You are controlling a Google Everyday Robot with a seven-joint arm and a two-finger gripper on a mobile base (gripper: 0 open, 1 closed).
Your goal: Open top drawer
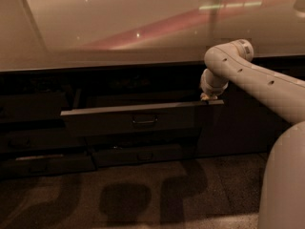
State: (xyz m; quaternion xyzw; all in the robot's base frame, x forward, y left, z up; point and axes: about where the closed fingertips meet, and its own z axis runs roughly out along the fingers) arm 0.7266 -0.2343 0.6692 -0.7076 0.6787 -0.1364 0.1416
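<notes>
The pale, glossy worktop (119, 27) fills the upper third of the frame, with a reddish streak of reflected light running across it. Below it a bank of dark cabinet fronts spans the middle, and the speckled floor (71, 204) at the bottom carries broad shadows. The robot's cream arm (257, 78) comes in from the right edge and bends down at centre right, with more of its rounded body at lower right.

The top drawer (109, 123) sits at mid-frame, left of the arm. It stands partly out from the cabinet, its top edge catching light as a thin pale line, and its small handle (144, 120) is centred on the front. A slimmer drawer (138, 155) lies just beneath it.

The pincer (208, 98) is at the right end of the top drawer's upper edge, apparently touching it. I cannot tell whether it is open, closed or gripping anything.
</notes>
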